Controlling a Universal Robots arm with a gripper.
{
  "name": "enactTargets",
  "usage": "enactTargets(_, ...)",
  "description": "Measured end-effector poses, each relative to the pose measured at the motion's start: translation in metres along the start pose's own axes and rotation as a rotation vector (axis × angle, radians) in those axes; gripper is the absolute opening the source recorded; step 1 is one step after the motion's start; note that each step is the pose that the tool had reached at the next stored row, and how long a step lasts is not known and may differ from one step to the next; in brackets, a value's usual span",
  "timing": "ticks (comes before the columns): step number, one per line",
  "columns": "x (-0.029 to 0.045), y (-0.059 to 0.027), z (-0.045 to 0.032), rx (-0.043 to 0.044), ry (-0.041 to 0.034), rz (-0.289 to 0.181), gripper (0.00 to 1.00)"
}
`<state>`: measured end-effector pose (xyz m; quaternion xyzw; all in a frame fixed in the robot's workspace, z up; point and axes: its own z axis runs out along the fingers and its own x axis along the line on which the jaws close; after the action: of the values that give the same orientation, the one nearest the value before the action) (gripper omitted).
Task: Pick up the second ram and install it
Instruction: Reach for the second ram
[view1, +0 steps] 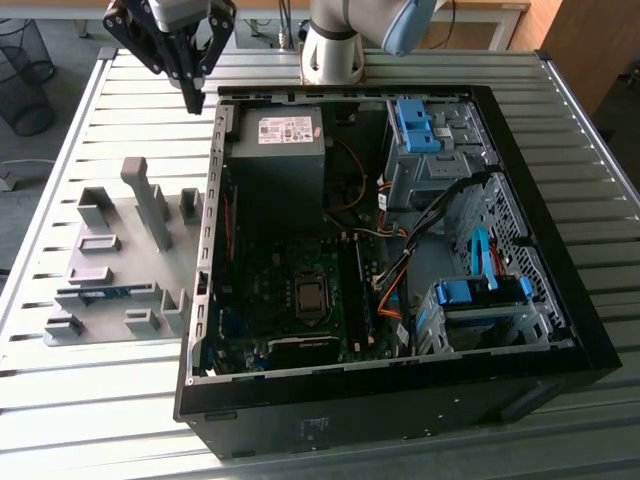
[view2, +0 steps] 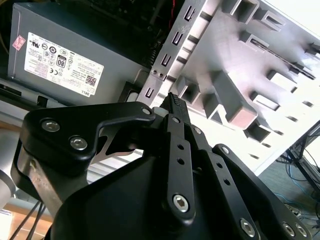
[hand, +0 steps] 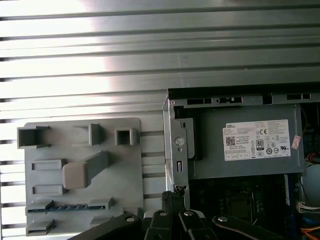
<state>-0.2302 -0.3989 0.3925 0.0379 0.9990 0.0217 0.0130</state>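
The second ram (view1: 106, 293) is a thin blue stick standing on edge in a slot of the grey fixture plate (view1: 110, 225), at the exterior view's left beside the open computer case (view1: 560, 300). In the first wrist view the ram (hand: 62, 207) shows in the plate (hand: 80, 150). My gripper (view1: 192, 100) hangs high over the table near the case's far left corner, well away from the ram. Its fingers are shut with nothing between them, as also seen in both wrist views, gripper (view2: 173, 100) and gripper (hand: 172, 197). Long black memory slots (view1: 352, 290) run beside the processor socket (view1: 311, 296).
The grey power supply (view1: 278, 150) fills the case's far left corner, with blue drive-bay clips (view1: 420, 125) and cables (view1: 395, 290) toward the exterior view's right. Upright grey posts (view1: 148, 200) rise from the fixture plate. The slatted metal table (view1: 100, 410) extends around both.
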Motion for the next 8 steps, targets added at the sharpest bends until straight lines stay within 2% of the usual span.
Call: enactTargets(8,0.0065,-0.0005,0.0,-0.0001,-0.0001,0.0,0.1)
